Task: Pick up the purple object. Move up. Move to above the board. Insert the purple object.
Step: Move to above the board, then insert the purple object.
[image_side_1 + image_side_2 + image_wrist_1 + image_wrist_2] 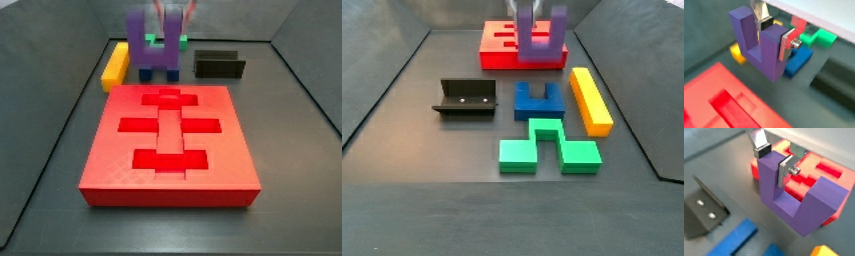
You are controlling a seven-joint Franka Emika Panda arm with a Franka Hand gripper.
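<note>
My gripper (775, 31) is shut on one prong of the purple object (759, 52), a U-shaped block hanging prongs up, base down. Both wrist views show the silver fingers clamping that prong (774, 159). In a side view the purple object (151, 45) hangs in the air beyond the far end of the board (94, 160), over the loose blocks. In a side view the gripper (539, 14) holds it (541, 42) at the near edge of the red board (493, 58). The board (827, 168) lies flat with brighter red cut-outs.
A blue notched block (540, 100), a long yellow bar (591, 100) and a green block (545, 146) lie on the dark floor. The dark fixture (469, 97) stands beside them and shows in a wrist view (704, 210). Grey walls enclose the floor.
</note>
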